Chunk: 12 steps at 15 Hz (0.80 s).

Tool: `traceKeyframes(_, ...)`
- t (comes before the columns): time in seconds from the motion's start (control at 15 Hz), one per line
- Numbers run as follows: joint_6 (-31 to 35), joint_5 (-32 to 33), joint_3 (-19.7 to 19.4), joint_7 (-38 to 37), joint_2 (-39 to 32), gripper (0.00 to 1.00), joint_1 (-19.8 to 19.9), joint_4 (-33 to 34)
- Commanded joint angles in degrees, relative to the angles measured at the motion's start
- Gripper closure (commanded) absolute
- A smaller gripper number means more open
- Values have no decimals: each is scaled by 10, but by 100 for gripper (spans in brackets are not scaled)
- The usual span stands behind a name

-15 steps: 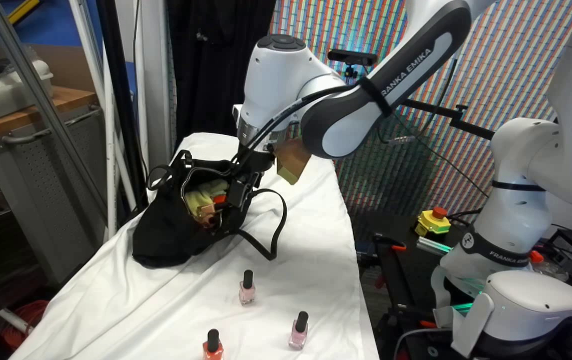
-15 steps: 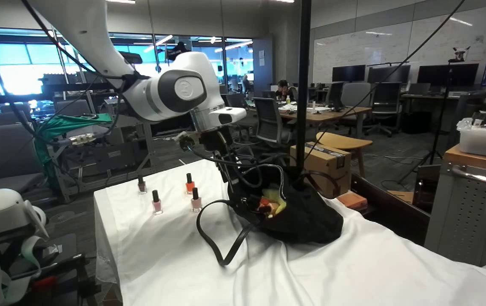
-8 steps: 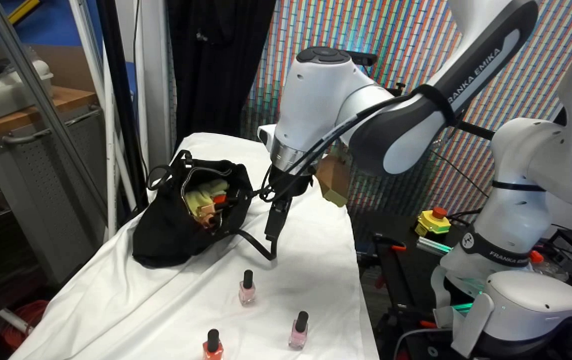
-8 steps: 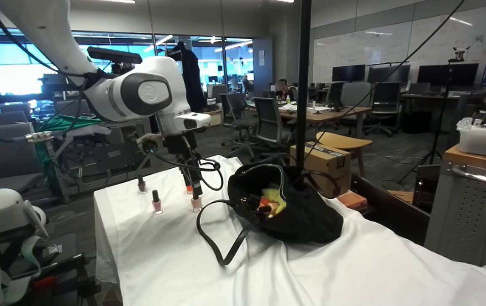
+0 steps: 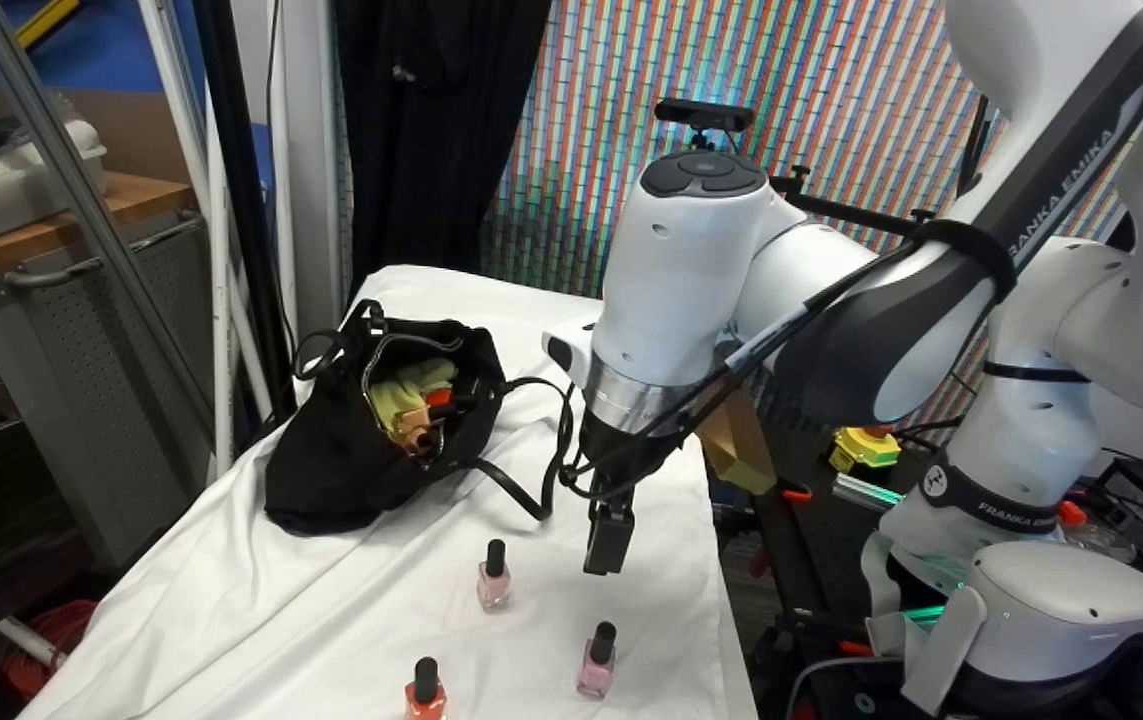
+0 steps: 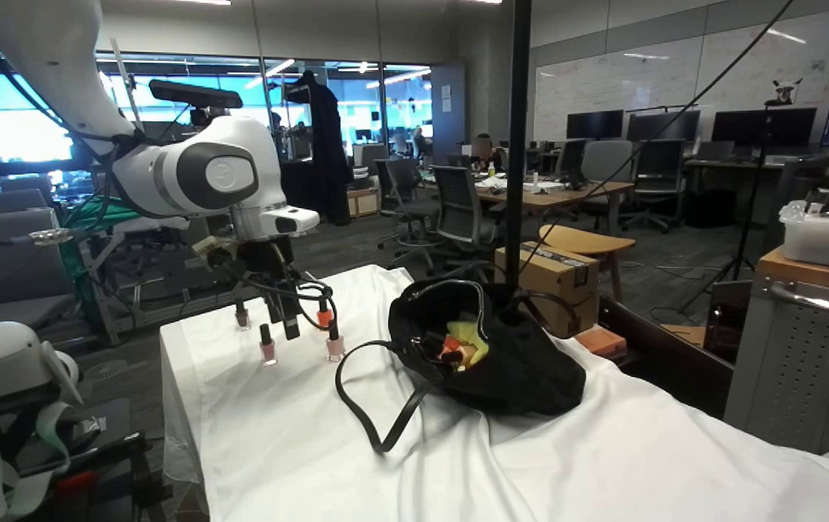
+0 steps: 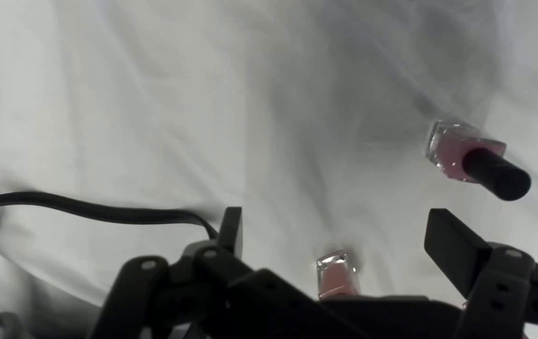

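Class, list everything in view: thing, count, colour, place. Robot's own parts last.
Pink polish bottles: two, pink, upright on tablecloth
Orange polish bottle: one, orange, upright on tablecloth
Dark polish bottle: one, brownish, near tablecloth's edge
Handbag: one, black, open on tablecloth
Bag contents: count unclear, yellow-green and orange, inside handbag
Tablecloth: one, white, under bottles and handbag
Cardboard box: one, brown, beyond handbag
Chairs: several, grey, across room
Monitors: at least three, black, across room
Robot arm: one, white and black, above tablecloth
Gripper: one, black, open above tablecloth
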<state>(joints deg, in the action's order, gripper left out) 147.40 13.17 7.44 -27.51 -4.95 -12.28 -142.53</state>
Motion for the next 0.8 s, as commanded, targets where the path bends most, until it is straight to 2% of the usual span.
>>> traceKeyframes(0.0,-1,-25,20,5,4,0,-12,-2)
traceKeyframes(0.73,6,-61,59,12,-23,0,-44,11)
